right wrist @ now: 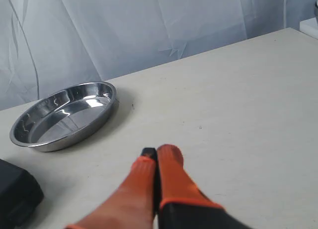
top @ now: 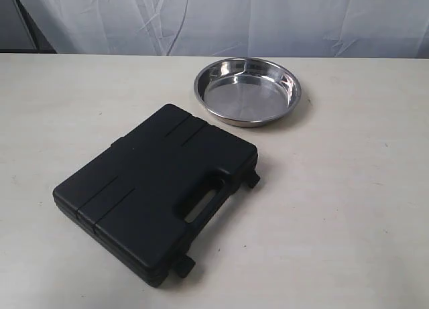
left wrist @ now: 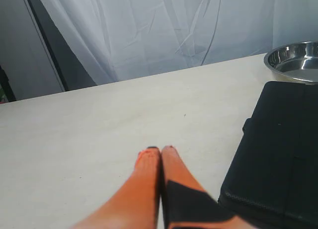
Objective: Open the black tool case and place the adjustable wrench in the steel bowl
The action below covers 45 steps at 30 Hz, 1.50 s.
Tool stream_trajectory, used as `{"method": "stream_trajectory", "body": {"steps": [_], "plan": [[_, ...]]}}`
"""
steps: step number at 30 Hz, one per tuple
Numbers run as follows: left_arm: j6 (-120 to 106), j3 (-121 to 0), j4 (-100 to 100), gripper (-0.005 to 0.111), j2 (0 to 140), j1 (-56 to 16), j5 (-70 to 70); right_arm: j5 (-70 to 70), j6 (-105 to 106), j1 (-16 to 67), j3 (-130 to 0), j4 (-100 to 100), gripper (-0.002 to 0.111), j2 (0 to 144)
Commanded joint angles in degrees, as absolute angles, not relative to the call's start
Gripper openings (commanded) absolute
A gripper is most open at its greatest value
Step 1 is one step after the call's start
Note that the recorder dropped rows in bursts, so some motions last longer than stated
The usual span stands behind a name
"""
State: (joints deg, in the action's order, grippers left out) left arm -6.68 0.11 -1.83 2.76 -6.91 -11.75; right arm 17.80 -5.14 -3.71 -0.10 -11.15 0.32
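Observation:
The black tool case (top: 155,191) lies closed and flat on the table, its slot handle (top: 201,205) and two small latches facing the near right. The steel bowl (top: 248,91) stands beyond the case and holds nothing. The adjustable wrench is hidden. Neither gripper shows in the exterior view. In the left wrist view my left gripper (left wrist: 160,150) is shut, orange fingers pressed together over bare table, with the case (left wrist: 278,154) beside it and the bowl (left wrist: 294,60) further off. My right gripper (right wrist: 158,153) is shut too, over bare table, with the bowl (right wrist: 64,114) ahead and a corner of the case (right wrist: 15,194) to one side.
A white cloth backdrop (top: 221,17) hangs behind the pale table (top: 348,208). A dark upright frame (left wrist: 47,45) stands at the table's far left edge in the left wrist view.

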Motion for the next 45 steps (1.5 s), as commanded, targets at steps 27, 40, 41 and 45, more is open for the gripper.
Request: {"method": "stream_trajectory", "body": {"steps": [27, 40, 41, 45], "plan": [[-6.46, 0.00, -1.75, 0.000, 2.37, -6.95, -11.13, -20.80, -6.39, -3.93, 0.00, -12.86, -0.001, 0.00], [-6.46, 0.00, -1.75, 0.000, 2.37, -6.95, -11.13, -24.23, -23.59, -3.93, -4.21, -11.14, -0.001, 0.00], [-6.46, 0.00, -1.75, 0.000, 2.37, -6.95, -11.13, -23.47, -21.17, -3.93, -7.33, -8.12, -0.001, 1.18], [-6.46, 0.00, -1.75, 0.000, 2.37, -6.95, -11.13, -10.23, -13.69, -3.93, -24.20, -4.06, -0.001, 16.46]]}}
